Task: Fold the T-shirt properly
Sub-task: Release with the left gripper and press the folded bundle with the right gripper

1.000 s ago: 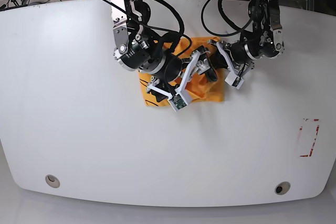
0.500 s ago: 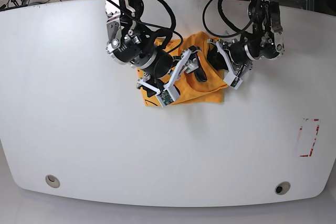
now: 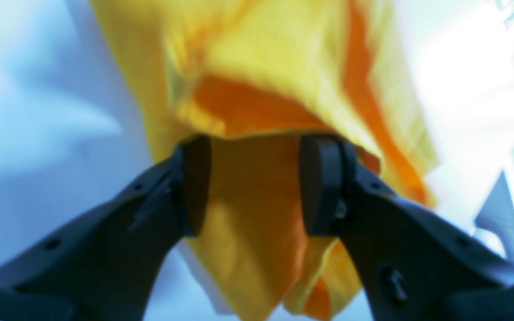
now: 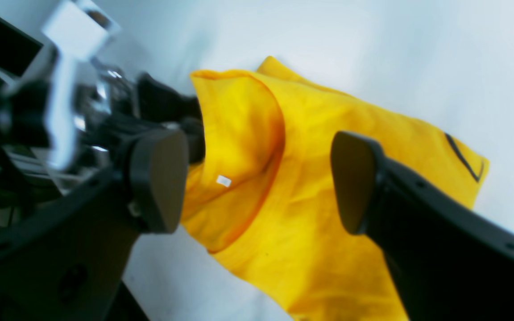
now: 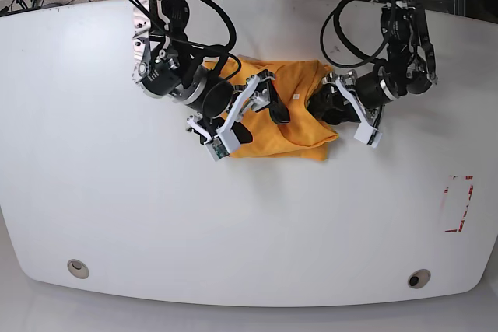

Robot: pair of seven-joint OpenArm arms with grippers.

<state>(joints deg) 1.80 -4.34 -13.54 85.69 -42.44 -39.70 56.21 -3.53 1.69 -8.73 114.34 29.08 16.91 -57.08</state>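
Orange-yellow T-shirt [image 5: 284,114] lies bunched mid-table [image 5: 249,223], folding unfinished. Your right gripper [image 4: 257,183] hangs spread above it, holding nothing. Your left gripper [image 3: 254,185], jaws apart, straddles a raised fold; next probably release it, then draw away.

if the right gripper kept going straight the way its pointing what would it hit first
Most likely the T-shirt: in the right wrist view the orange-yellow cloth fills the gap between the right gripper's open jaws, straight ahead. Depth is unclear, but nothing shows in between.
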